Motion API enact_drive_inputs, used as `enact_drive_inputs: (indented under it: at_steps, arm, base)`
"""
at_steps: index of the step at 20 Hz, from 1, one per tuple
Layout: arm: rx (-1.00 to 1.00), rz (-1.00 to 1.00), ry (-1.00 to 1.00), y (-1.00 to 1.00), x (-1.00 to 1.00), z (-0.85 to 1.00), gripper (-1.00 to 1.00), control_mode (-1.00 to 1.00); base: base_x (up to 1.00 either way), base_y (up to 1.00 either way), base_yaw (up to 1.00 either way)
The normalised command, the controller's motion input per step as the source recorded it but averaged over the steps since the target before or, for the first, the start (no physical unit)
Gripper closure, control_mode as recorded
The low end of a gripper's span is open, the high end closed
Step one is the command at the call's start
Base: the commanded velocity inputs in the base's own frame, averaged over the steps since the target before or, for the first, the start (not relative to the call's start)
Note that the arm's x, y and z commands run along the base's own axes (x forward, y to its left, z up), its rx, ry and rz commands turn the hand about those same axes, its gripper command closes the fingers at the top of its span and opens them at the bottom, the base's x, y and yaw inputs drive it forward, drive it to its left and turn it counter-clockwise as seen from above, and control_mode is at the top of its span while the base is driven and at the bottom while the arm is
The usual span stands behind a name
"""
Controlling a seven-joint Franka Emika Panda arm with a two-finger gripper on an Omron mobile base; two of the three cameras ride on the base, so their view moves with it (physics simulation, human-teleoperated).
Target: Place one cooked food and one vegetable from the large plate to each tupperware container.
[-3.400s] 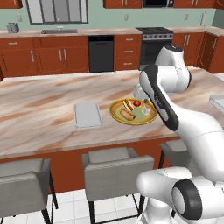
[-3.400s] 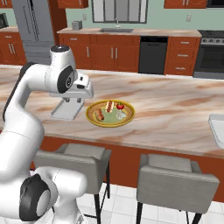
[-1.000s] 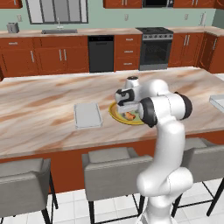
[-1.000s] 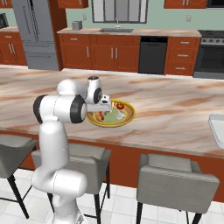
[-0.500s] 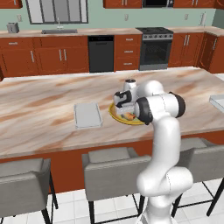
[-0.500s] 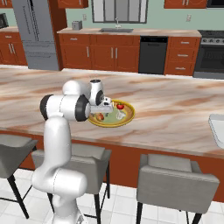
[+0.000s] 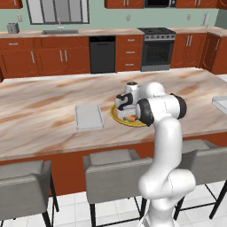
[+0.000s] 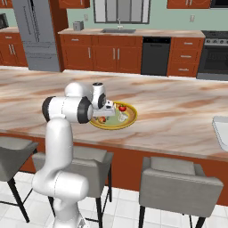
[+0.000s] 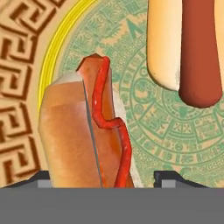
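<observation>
Marbled brown stone forms the long bench (image 7: pixel 44 106) in the left base view, with red-brown cabinets behind it. The large plate (image 7: pixel 116 117) is seen lying near the middle of the bench, and one tupperware container (image 7: pixel 88 116) is set flat just left of the plate, apart from it. The claw (image 7: pixel 127 116) is lowered over the plate.

From the right base view, the plate's (image 8: pixel 130 116) yellow rim is seen on the bench, a red tomato (image 8: pixel 122 107) resting on its far side. The claw (image 8: pixel 103 116) is down at the plate's left part.

Through the hand view, a hot dog with ketchup (image 9: pixel 89 135) is shown lying on the plate's (image 9: pixel 175 131) patterned green centre, directly between the two dark fingertips (image 9: pixel 168 178). A second hot dog (image 9: pixel 183 48) lies beyond it, apart. The fingers are not pressing the bun.
</observation>
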Motion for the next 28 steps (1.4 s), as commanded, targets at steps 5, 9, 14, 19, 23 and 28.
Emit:
enact_drive_inputs:
  at_steps: [5, 9, 14, 19, 23, 28]
  arm:
    - [0.01, -0.02, 0.00, 0.02, -0.03, 0.12, 1.00, -1.00]
    - [0.02, -0.23, -0.07, 0.54, -0.12, 0.94, 1.00, -1.00]
    - [0.00, -0.36, -0.08, 0.99, -0.03, 1.00, 1.00, -1.00]
    - [0.06, -0.38, 0.00, 1.00, -0.17, 0.42, 1.00, -1.00]
    - [0.02, -0.28, 0.08, 0.89, -0.28, -0.03, 1.00, -1.00]
    - [-0.01, -0.09, 0.04, 0.48, 0.08, -0.15, 1.00, -1.00]
  base:
    - [0.00, 0.00, 0.00]
    - [0.00, 0.00, 0.00]
    - [0.00, 0.00, 0.00]
    - [0.00, 0.00, 0.00]
    - [0.00, 0.00, 0.00]
    - [0.00, 0.00, 0.00]
